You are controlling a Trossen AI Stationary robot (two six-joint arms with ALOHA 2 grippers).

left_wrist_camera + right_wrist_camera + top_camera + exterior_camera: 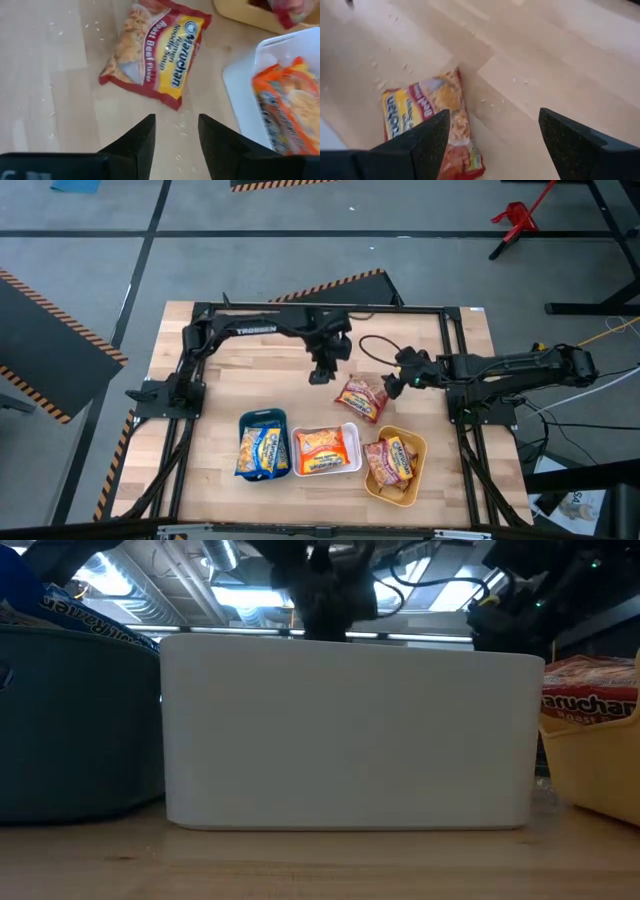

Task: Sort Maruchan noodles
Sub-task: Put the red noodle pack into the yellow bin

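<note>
Your last loose red packet [361,397] lies flat on the tabletop [220,360], long axis slanting toward the yellow tray [418,441]. Right tool [393,384] sits just beside it, open, empty, probably nearer; left tool [320,375], part-open, hovers farther off.
</note>
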